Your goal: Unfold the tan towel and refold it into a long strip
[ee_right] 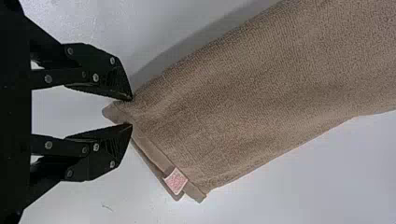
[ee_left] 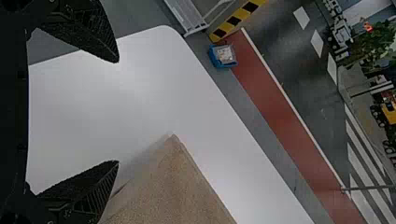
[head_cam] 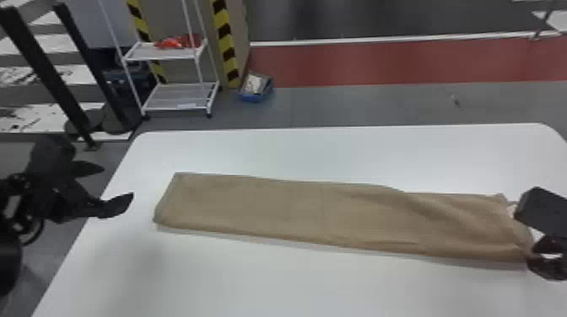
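At the right end effector (ee_right: pixel 131 112), fingers partly spread, tips at either side of a pointed corner (ee_right: pixel 112 112); no firm pinch to be seen. At the left end effector (ee_left: pixel 117 111), fingers wide apart, poised near the other end of the strip, with no cloth between them.

Outward from that corner: a hem with a small pink-and-white tag (ee_right: pixel 175 181), then the tan towel (head_cam: pixel 316 206) itself, lying on the worktop (head_cam: pixel 295 286) as a long strip running left to right. Fairly flat toward the left end; rumpled toward the right, with a slanting ridge (head_cam: pixel 451 210) and an uneven end.

Probably down to tidying the right end, with the refold nearly complete. To do it well, close low on the corner and catch every layer, not just the top one. Draw gently outward along the strip to ease out the ridge, without lifting high or dragging the whole length askew. Watch for slack terry bunching up, or for layers parting at the hem. Set down flat, open fully, and back straight off to avoid snagging the tag.

Beyond the worktop, a white shelf (head_cam: pixel 183 52) and a blue bin (head_cam: pixel 256 97) on the floor.
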`<state>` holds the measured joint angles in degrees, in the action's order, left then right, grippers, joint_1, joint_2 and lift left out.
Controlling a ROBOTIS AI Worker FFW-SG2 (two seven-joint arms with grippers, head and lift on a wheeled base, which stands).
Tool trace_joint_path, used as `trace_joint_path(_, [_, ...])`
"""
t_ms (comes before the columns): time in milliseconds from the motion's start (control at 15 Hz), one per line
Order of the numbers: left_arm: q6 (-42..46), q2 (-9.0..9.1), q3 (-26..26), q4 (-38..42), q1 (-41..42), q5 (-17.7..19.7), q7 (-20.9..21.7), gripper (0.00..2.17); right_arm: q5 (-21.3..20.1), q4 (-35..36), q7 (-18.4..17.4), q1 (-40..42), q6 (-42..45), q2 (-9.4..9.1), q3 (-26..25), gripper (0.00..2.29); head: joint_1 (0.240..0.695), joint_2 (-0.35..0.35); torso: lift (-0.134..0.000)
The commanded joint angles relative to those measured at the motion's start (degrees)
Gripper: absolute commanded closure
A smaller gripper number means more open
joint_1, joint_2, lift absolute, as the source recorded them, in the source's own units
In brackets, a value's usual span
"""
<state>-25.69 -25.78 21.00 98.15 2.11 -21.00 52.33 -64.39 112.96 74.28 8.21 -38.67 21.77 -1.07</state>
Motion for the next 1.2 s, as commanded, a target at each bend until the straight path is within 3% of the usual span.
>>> trace_joint_path(0, [0.2, -0.24, 0.1, -0.2, 0.0, 0.1, 0.0, 0.12, -0.1, 0.5, 0.0, 0.3, -0.1, 0.29, -0.1, 1.34, 0.695, 0.112, -0.125])
trace_joint_path(133, [0.6, -0.24, 0.1, -0.4, 0.0, 0.2, -0.2, 0.12, -0.1, 0.8, 0.0, 0.6, -0.5, 0.46, -0.2, 1.48, 0.695, 0.113, -0.125])
trace_joint_path(267, [0.8, -0.24, 0.1, -0.5, 0.0, 0.3, -0.4, 0.13, 0.0, 2.2, -0.4, 1.4, -1.2, 0.82, -1.3, 1.48, 0.695, 0.112, -0.125])
trace_joint_path(400, [0.8, -0.24, 0.1, -0.6, 0.0, 0.3, -0.6, 0.13, -0.2, 1.3, -4.2, 0.6, -1.0, 0.99, -2.1, 1.61, 0.695, 0.106, -0.125])
trace_joint_path(667, [0.8, -0.06, 0.1, -0.3, 0.0, 0.8, -1.1, 0.14, 0.9, -7.1, -12.3, -5.0, 0.2, 1.26, -2.6, 1.63, 0.695, 0.055, -0.125])
trace_joint_path(800, [0.8, 0.11, 0.3, -0.2, 0.4, 1.2, -1.2, 0.14, 0.9, -8.7, -13.3, -6.2, 0.9, 0.82, -2.1, 1.63, 0.695, 0.035, -0.125])
trace_joint_path(867, [0.8, 0.11, 0.5, 0.0, 0.7, 1.7, -1.1, 0.14, 0.9, -8.8, -13.3, -6.2, 0.6, 0.64, -2.1, 1.50, 0.695, 0.029, -0.125])
trace_joint_path(933, [0.9, 0.11, 1.2, 0.2, 1.1, 1.9, -1.1, 0.14, 1.0, -8.6, -13.3, -5.8, 0.4, 0.64, -2.5, 0.96, 0.695, 0.029, -0.125])
trace_joint_path(1000, [0.9, 0.03, 1.5, 0.2, 1.1, 2.3, -1.2, 0.14, 1.0, -8.3, -13.7, -5.3, -0.1, 0.64, -3.5, 0.17, 0.695, 0.030, -0.125])
trace_joint_path(1067, [0.9, 0.03, 1.7, 0.2, 1.1, 2.4, -1.2, 0.14, 1.6, -7.4, -13.9, -4.6, 0.0, 0.82, -5.3, 0.00, 0.695, 0.030, -0.125])
trace_joint_path(1133, [0.9, 0.03, 1.8, 0.2, 1.1, 2.8, -1.4, 0.14, 3.3, -5.8, -13.7, -3.6, -0.1, 0.82, -7.8, 0.00, 0.695, 0.027, -0.125])
